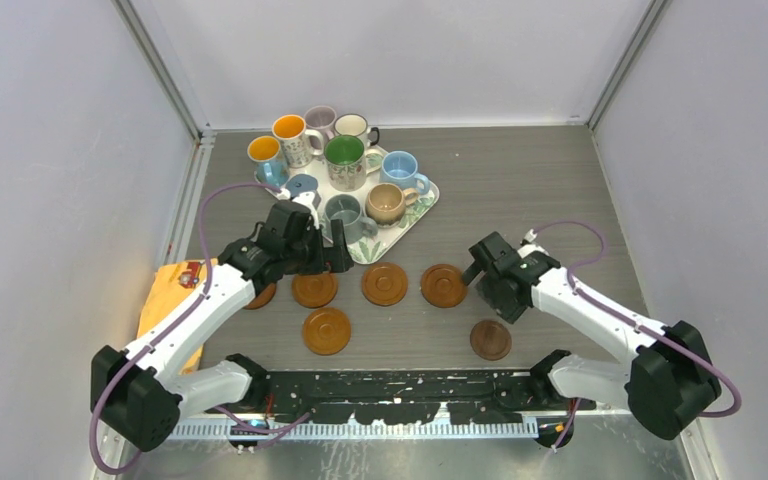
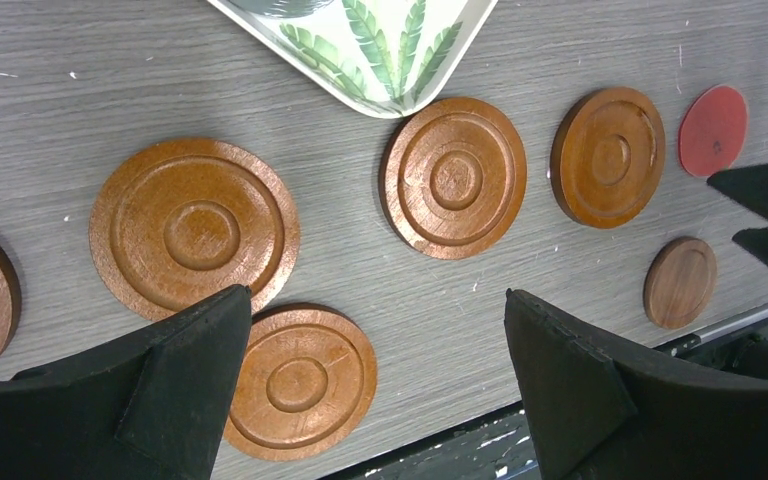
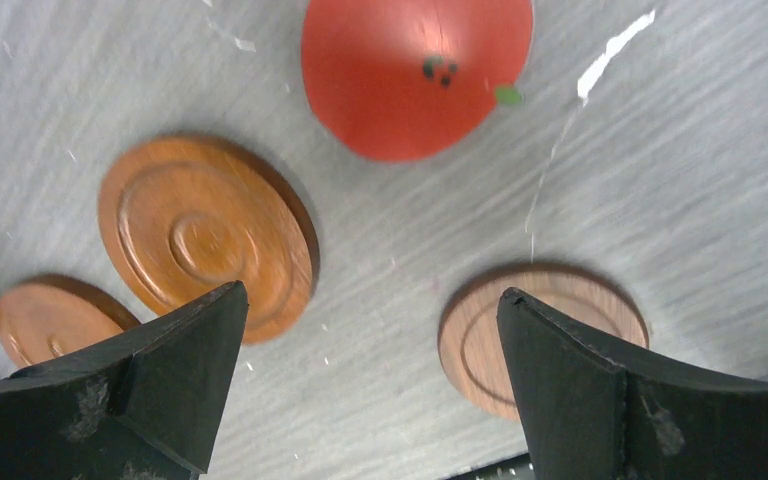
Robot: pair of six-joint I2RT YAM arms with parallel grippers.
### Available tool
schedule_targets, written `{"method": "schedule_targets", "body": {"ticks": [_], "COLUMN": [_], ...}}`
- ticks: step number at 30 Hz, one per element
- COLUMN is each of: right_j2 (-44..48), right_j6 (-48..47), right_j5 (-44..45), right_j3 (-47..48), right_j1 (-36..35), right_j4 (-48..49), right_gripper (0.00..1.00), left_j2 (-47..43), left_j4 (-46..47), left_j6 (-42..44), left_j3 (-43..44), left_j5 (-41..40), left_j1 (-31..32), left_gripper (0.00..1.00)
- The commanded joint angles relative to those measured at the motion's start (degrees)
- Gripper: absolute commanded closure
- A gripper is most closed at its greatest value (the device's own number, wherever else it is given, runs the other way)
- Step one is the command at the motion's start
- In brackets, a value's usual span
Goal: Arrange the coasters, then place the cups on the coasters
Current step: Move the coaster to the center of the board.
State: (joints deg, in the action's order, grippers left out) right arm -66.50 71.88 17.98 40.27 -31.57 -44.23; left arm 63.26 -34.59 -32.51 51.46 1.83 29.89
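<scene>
Holds the left claw (image 2: 377, 310) spread wide and empty above the grey surface (image 2: 80, 80), over five ringed wooden coasters (image 2: 194, 228) lying loosely just beside the leaf-patterned tray (image 2: 380, 40). Holds the right claw (image 3: 370, 300) equally spread and empty, low over the surface near a red coaster (image 3: 400, 70) and a dark brown coaster (image 3: 540, 330). Shows the cups (image 1: 345, 160) clustered, all but one upright, at the tray, beyond the coasters.
</scene>
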Motion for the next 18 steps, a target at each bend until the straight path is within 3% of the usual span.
{"method": "schedule_targets", "body": {"ticks": [1,18], "right_j2": [2.3,0.7], "right_j6": [9.5,16.4], "right_j5": [1.3,1.4], "right_j3": [-0.8,-9.4], "right_j1": [-5.5,-5.2], "right_j4": [-6.8,1.4], "right_gripper": [0.00,0.00], "left_j2": [-2.0,-3.1], "left_j4": [0.8,0.1], "left_j6": [0.6,1.0], "left_j3": [-0.4,-0.7], "left_j5": [1.2,0.0], "left_j1": [0.1,0.1], "left_gripper": [0.00,0.00]}}
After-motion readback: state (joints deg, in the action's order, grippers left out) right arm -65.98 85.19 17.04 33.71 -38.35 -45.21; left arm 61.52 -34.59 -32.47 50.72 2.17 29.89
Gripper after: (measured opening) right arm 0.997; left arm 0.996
